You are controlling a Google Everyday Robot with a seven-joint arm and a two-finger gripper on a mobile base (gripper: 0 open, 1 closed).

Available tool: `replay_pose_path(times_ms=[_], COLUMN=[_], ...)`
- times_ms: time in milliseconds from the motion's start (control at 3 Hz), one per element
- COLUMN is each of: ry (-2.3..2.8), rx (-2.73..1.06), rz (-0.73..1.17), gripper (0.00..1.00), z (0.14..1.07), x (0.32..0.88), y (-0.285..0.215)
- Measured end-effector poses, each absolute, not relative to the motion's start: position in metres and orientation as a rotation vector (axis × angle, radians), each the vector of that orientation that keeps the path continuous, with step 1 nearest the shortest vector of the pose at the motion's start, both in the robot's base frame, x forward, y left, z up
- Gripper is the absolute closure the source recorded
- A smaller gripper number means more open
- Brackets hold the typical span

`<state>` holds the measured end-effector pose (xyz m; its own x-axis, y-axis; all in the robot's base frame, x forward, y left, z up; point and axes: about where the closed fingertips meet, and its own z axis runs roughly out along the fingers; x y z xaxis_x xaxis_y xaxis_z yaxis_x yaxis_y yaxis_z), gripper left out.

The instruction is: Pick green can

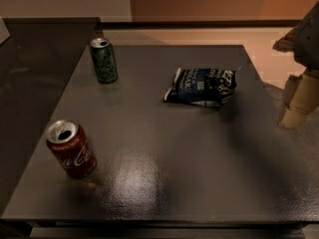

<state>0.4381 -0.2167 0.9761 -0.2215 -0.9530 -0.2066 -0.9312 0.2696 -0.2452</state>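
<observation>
- Camera view: the small dark green aluminium drink can (103, 59), with pale mottled markings and a silver top, stands upright near the far left corner of the flat, dark grey glossy worktop (199, 158). Nothing touches it, so it looks approachable from the side.
- The red Coca-Cola can (71, 148) of like size stands tilted in the frame near the front left edge. It is well apart from the green can, so confusing the two seems unlikely.
- A crumpled dark blue foil crisp bag (202, 86) lies flat towards the far right of the worktop. It sits between the green can and the robot's side and may have to be passed over.
- The pale tan gripper (299, 103) hangs beyond the right edge of the worktop, off the surface and well apart from the green can. It holds nothing of the task, and the pick looks not yet begun.
- Whether the gripper is wide or narrow I cannot tell. It is cut off by the frame's right edge, as is the dark arm (310, 34) above it.
- The green can's markings and the bag's print cannot be read.
</observation>
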Motion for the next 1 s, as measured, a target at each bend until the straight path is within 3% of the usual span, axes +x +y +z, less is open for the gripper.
replay_pose_path(times_ms=[1000], ry=[2.186], rx=[-1.678], rz=[-0.012], gripper=[0.0], z=[0.974], x=[0.459], y=[-0.186])
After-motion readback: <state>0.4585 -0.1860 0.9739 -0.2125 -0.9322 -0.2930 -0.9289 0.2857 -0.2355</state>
